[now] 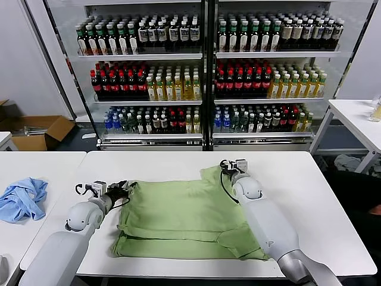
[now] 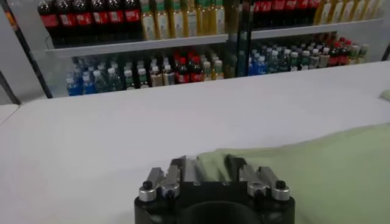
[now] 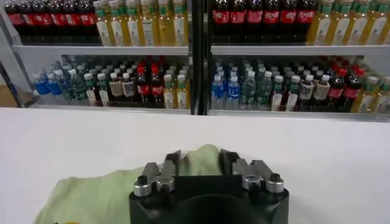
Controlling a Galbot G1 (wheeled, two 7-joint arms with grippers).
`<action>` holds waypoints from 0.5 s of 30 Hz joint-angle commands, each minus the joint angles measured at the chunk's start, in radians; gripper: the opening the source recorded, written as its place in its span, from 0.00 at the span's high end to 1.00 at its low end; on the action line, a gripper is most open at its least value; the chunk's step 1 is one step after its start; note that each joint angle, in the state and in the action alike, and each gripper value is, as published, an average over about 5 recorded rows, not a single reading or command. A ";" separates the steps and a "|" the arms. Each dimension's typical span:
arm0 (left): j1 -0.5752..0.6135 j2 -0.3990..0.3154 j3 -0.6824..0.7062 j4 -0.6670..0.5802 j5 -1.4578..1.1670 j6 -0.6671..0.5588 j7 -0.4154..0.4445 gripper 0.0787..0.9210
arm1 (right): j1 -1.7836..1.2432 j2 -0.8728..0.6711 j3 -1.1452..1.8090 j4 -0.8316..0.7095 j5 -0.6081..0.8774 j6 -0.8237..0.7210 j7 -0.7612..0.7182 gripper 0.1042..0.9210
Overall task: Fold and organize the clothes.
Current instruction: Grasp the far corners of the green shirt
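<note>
Right now the light green shirt (image 1: pixel 184 217) is lying spread across the white surface (image 1: pixel 309 202) between my two grippers, plain side up, with a second layer of the same green cloth showing as a folded band along the edge nearest my body. One corner of the shirt is reaching out toward my right gripper (image 1: pixel 229 168), and the opposite side is ending just at my left gripper (image 1: pixel 123 192).

My left gripper is sitting low at the shirt's edge, and in the left wrist view its fingers (image 2: pixel 183 171) are standing apart with the green cloth (image 2: pixel 317 176) bunching between them; I cannot tell whether the pads are actually pinching it. My right gripper is doing the same at the far corner: in the right wrist view the fingers (image 3: pixel 169 165) are apart, and a peak of green fabric (image 3: pixel 201 159) is rising in the gap between them.

Beyond both grippers the bare surface is running on to its far edge, and past that glass-fronted shelves of drink bottles (image 1: pixel 202 77) are filling the wall. Well off to the outside of my left gripper, on a separate surface, a crumpled blue garment (image 1: pixel 22 198) is lying, with an open cardboard box (image 1: pixel 37 132) on the floor behind it.
</note>
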 commanded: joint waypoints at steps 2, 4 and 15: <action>0.005 -0.009 0.001 0.012 0.014 -0.021 0.018 0.69 | 0.002 0.006 0.000 -0.011 -0.001 0.003 -0.003 0.85; 0.007 -0.012 -0.003 0.009 0.010 -0.025 0.016 0.76 | 0.002 0.004 0.004 -0.005 -0.001 0.014 -0.007 0.92; 0.075 0.018 -0.052 -0.103 -0.110 -0.118 -0.018 0.99 | -0.161 -0.138 0.007 0.405 0.136 -0.033 0.017 1.00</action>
